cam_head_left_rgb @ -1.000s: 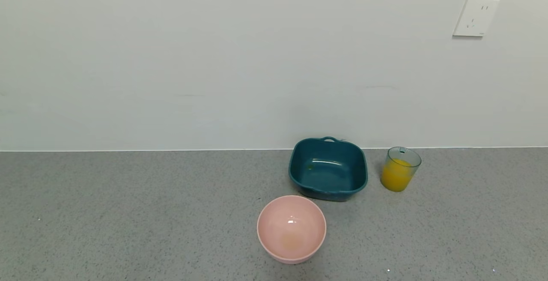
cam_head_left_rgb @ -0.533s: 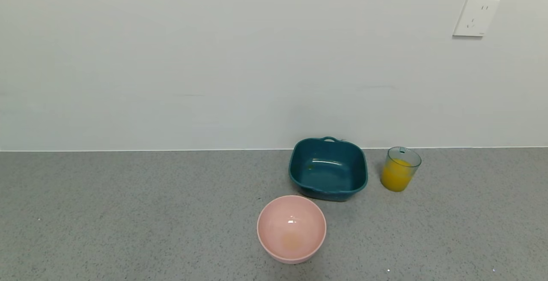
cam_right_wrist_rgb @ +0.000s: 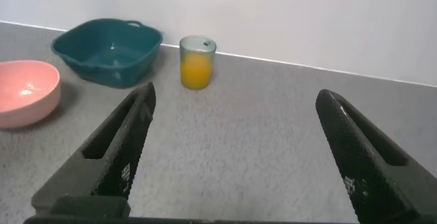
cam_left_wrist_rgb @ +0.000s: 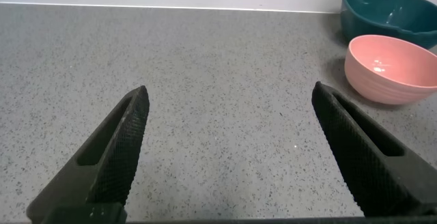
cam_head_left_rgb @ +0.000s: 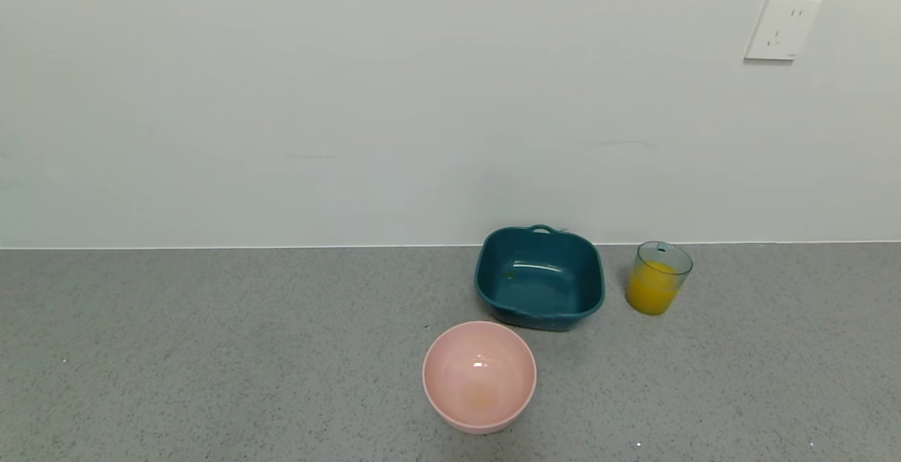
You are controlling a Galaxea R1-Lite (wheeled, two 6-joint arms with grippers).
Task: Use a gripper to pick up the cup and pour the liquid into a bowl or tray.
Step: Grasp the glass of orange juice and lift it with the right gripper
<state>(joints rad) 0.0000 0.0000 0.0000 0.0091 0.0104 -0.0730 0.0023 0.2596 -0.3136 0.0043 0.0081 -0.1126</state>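
The ribbed translucent cup (cam_head_left_rgb: 659, 277) stands upright near the wall at the right, more than half full of orange liquid (cam_head_left_rgb: 652, 291). It also shows in the right wrist view (cam_right_wrist_rgb: 197, 62). The pale pink bowl (cam_head_left_rgb: 479, 375) sits nearer me, with a faint orange stain at its bottom; it shows in both wrist views (cam_left_wrist_rgb: 391, 70) (cam_right_wrist_rgb: 26, 91). Neither gripper shows in the head view. My right gripper (cam_right_wrist_rgb: 234, 101) is open and empty, well short of the cup. My left gripper (cam_left_wrist_rgb: 231, 95) is open and empty over bare counter, left of the bowl.
A dark teal squarish basin (cam_head_left_rgb: 540, 277) with a handle stands between the bowl and the cup, close to the wall. A white wall socket (cam_head_left_rgb: 781, 27) is high on the right. The grey speckled counter (cam_head_left_rgb: 211, 349) stretches to the left.
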